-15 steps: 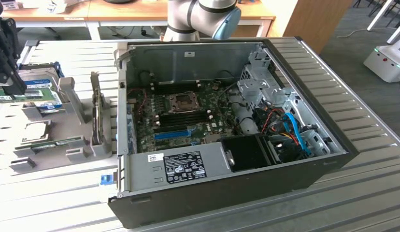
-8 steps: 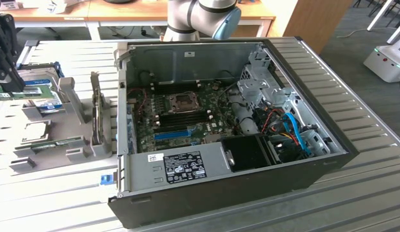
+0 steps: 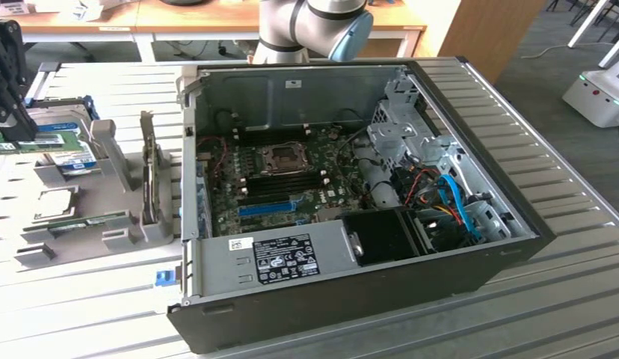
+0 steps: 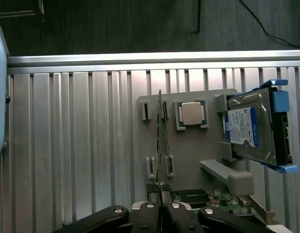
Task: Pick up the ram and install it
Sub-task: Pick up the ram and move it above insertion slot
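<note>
Ram [image 3: 31, 143]: long, thin green board with a white sticker on its face. Its chips are too small to make out in the exterior view. It is held level and on edge above the gray parts tray [image 4: 188, 155], over the tray's long narrow slot next to the CPU [image 4: 192, 115]. Gripper [image 4: 161, 208]: jaws closed on the ram's upper edge, the board pinched between the black fingers.

In the wrist view the ram shows edge-on, a thin line running across the tray between its small gray brackets. No sticker can be read from there, and one end disappears between the fingers.

In the exterior view one end of the ram and much of the gripper are cut off by the picture's edge, on the tray's side away from the open computer case [image 3: 289, 97]. A thin green strip [image 3: 87, 222] lies in the tray's slot, too small to identify.

Hard drive [image 4: 251, 128]: blue-and-white label, blue caddy, propped at the tray's end beyond the CPU. Expansion card [image 4: 222, 200]: on the tray's case side, partly hidden behind the fingers. The case stands just beside the tray, on the exterior view's right.
</note>
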Available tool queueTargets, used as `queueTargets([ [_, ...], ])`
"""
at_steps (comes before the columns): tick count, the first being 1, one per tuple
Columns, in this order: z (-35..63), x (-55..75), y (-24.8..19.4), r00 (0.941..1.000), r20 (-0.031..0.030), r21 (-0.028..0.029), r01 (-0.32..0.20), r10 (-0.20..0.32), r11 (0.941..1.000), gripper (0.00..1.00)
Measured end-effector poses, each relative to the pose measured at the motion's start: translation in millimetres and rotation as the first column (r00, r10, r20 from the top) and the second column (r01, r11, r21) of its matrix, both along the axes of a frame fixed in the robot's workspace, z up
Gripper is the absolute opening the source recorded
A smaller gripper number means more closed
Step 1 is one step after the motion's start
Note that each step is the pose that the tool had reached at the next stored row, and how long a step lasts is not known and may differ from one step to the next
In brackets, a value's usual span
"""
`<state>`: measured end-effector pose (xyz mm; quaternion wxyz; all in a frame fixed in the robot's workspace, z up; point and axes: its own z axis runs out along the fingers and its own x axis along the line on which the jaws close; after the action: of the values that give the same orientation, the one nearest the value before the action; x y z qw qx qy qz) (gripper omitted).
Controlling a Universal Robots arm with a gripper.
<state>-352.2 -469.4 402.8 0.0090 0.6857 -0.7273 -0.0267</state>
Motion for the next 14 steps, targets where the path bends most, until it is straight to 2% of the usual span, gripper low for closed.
queueTargets([
  [6,-0.1,0.2,0.0,1.0000,0.0001,0.0001,0.000,0.000,1.0000,0.12],
  [14,0.0,8.4,0.0,1.0000,0.0000,0.0001,0.000,0.000,1.0000,0.12],
])
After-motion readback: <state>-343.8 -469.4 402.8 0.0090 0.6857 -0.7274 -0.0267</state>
